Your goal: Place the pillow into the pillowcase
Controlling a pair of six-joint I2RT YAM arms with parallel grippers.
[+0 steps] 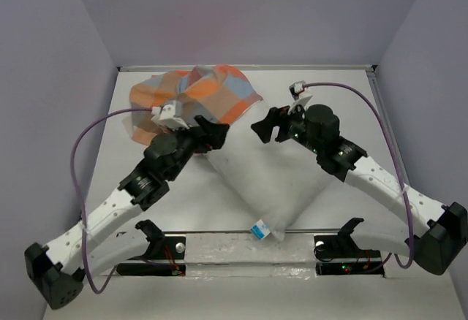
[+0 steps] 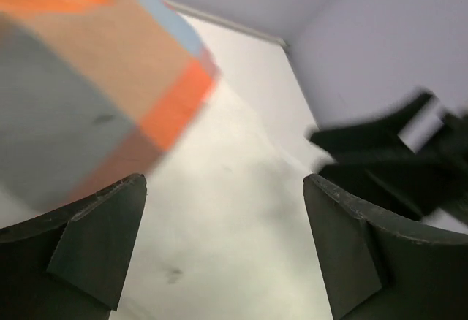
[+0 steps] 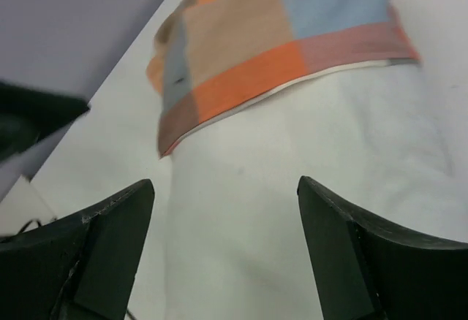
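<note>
The white pillow [image 1: 270, 181] lies slantwise on the table, its tagged corner [image 1: 261, 229] at the near edge. The checked pillowcase [image 1: 212, 97] covers only its far end, bunched at the back left. My left gripper [image 1: 217, 134] hovers open beside the case's hem at the pillow's left side. My right gripper [image 1: 265, 126] is open just right of it, above the pillow. In the left wrist view the left gripper [image 2: 224, 181] holds nothing, with the blurred pillowcase [image 2: 88, 64] at upper left. In the right wrist view the right gripper [image 3: 225, 183] is empty over the pillow [image 3: 307, 188], the pillowcase [image 3: 292, 35] beyond.
The white table [image 1: 351, 108] is closed in by lilac walls at the back and on both sides. A metal rail [image 1: 248, 250] with black clamps runs along the near edge. A purple cable [image 1: 86, 134] loops off each arm. The two grippers stand close together.
</note>
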